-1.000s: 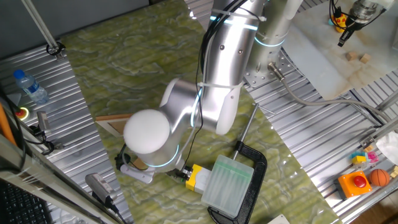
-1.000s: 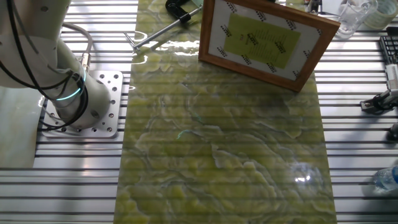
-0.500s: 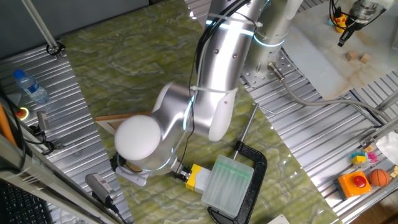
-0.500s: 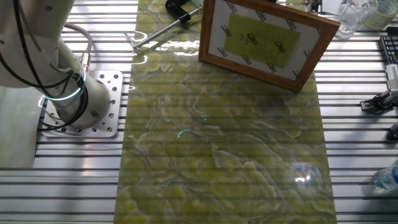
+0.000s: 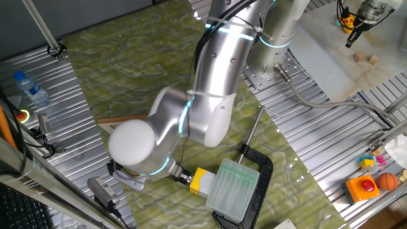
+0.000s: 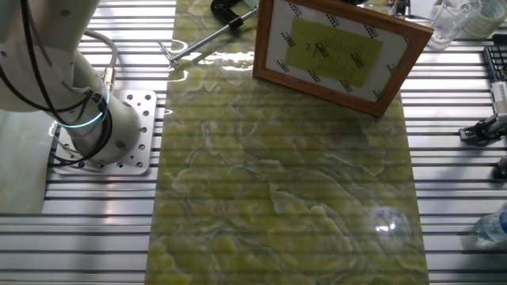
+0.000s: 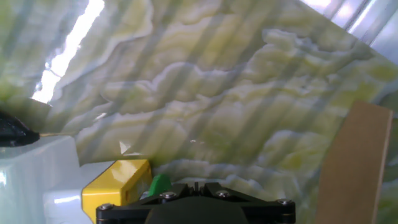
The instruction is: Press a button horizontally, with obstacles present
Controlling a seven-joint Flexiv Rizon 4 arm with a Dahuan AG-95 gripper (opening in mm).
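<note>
Hovering low by the button (image 7: 159, 185), whose green cap is seen just beside the gripper (image 7: 196, 202); the fingers are closed. The wooden frame (image 7: 348, 168) could be clipped if the hand is swung sideways.

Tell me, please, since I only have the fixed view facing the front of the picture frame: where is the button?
Observer: Behind the frame, out of your sight. The button shows in the hand view, a green cap on a yellow box.
Operator: Is anything holding it?
Observer: A black C-clamp sits around its translucent block.
Operator: Where is the gripper?
Observer: Low by the button; the green cap sits just ahead of the hand camera.
</note>
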